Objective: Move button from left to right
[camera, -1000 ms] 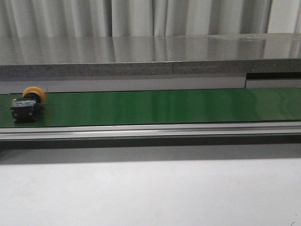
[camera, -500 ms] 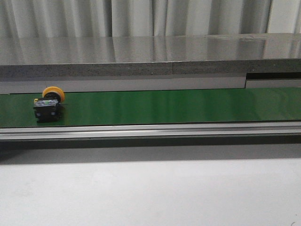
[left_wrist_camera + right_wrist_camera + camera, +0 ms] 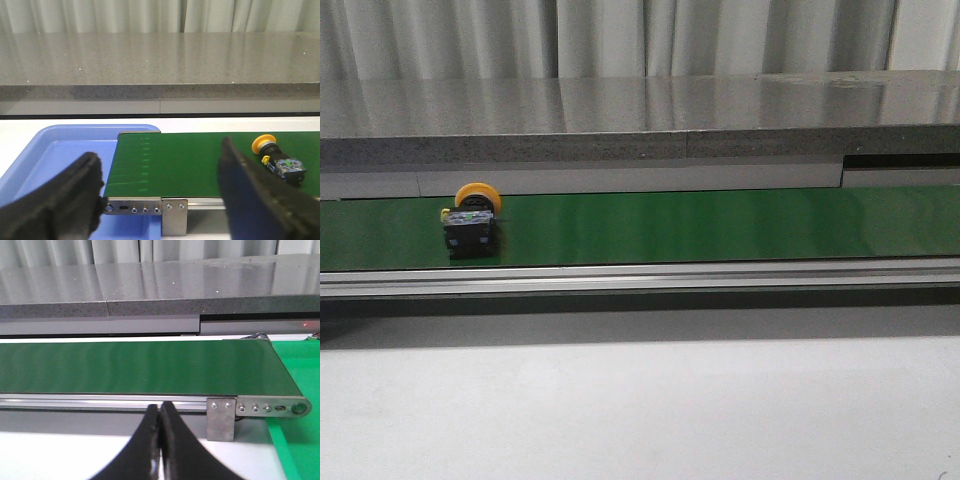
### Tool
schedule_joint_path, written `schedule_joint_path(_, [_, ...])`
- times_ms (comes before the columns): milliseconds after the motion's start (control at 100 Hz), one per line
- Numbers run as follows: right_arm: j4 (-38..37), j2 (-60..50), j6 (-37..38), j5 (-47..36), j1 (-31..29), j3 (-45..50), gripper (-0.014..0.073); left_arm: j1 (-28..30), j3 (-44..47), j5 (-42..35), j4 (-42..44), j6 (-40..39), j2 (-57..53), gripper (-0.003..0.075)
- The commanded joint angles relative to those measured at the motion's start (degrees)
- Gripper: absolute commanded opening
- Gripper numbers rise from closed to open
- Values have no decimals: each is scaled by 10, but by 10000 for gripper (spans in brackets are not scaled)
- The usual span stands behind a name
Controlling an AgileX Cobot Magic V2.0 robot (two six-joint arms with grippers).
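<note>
The button point(image 3: 471, 220), yellow mushroom cap and black blocky body with green-blue marks, lies on its side on the green conveyor belt point(image 3: 720, 225), at its left part. It also shows in the left wrist view point(image 3: 280, 157), just beyond one finger. My left gripper point(image 3: 160, 192) is open and empty, held in front of the belt's left end. My right gripper point(image 3: 160, 412) is shut and empty, in front of the belt's right end. Neither gripper shows in the front view.
A blue bin point(image 3: 60, 150) sits at the belt's left end. A green tray point(image 3: 297, 440) sits at the belt's right end. An aluminium rail point(image 3: 640, 278) runs along the belt's front. A grey stone counter point(image 3: 640, 115) stands behind.
The button has travelled to the right along the belt, from the far left edge to further in. No gripper shows in the earlier frames.
</note>
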Motion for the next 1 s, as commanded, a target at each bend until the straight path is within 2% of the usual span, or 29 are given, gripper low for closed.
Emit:
schedule_joint_path(0, [-7, -10, -1, -47, 0, -10, -68, -4, -15, -42, -7, -2, 6, 209])
schedule_joint_path(110, [-7, -10, -1, -47, 0, -10, -68, -4, -15, -32, -7, -2, 6, -6])
schedule_joint_path(130, [-7, -10, -1, -47, 0, -10, -68, -4, -15, -31, -7, -2, 6, -22])
schedule_joint_path(990, [-7, -10, -1, -51, 0, -10, -68, -4, -15, -31, -7, -2, 6, -20])
